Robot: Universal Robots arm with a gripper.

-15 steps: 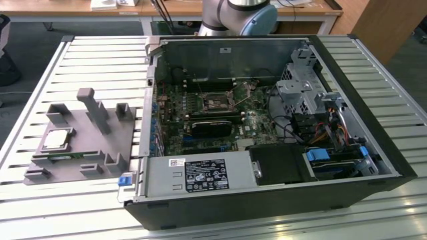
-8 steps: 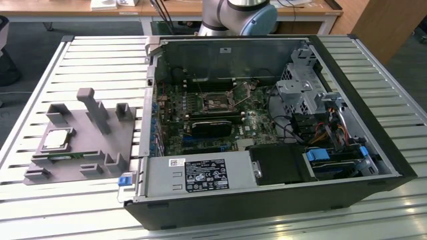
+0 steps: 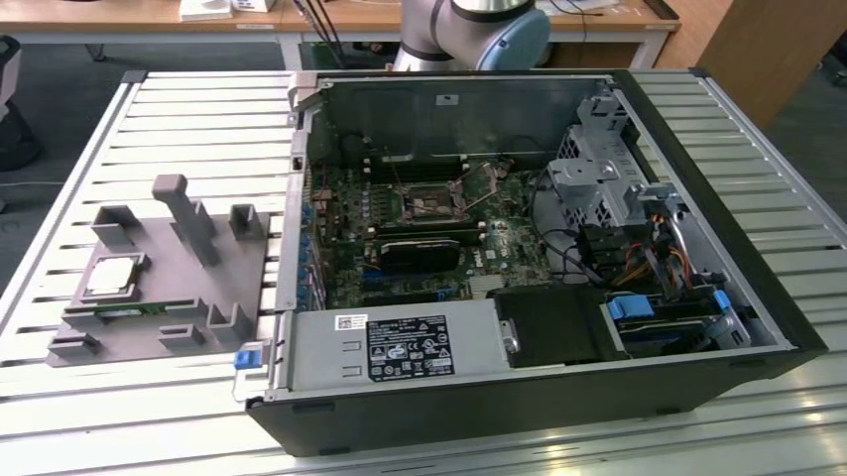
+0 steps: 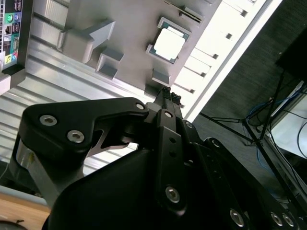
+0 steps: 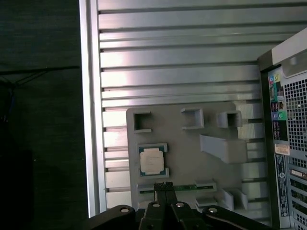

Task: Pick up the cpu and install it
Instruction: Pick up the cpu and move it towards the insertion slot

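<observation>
Black gripper (image 5: 163, 188) hovers over the grey holder's (image 5: 184, 148) edge, jaws pressed together on nothing. Just beyond its tips the cpu (image 5: 152, 160) lies flat in its pocket in the holder, on the slatted table (image 3: 198, 109), at the exterior view's left of the open computer case (image 3: 530, 421).

From my station, the cpu (image 3: 113, 275) at eight o'clock in the exterior view has a smooth, bright metal top, and the tray (image 3: 159, 297) it sits on is dull, matt grey plastic. The table (image 3: 198, 119) underneath is ribbed bare metal with a satin sheen, while the computer case (image 3: 530, 416) at three o'clock of the tray has a matt black outer skin and unpainted grey sheet metal inside. My gripper (image 4: 168, 92) is matt black with shiny steel screw heads, and the desk (image 3: 119, 10) at twelve o'clock looks like pale wood.
</observation>
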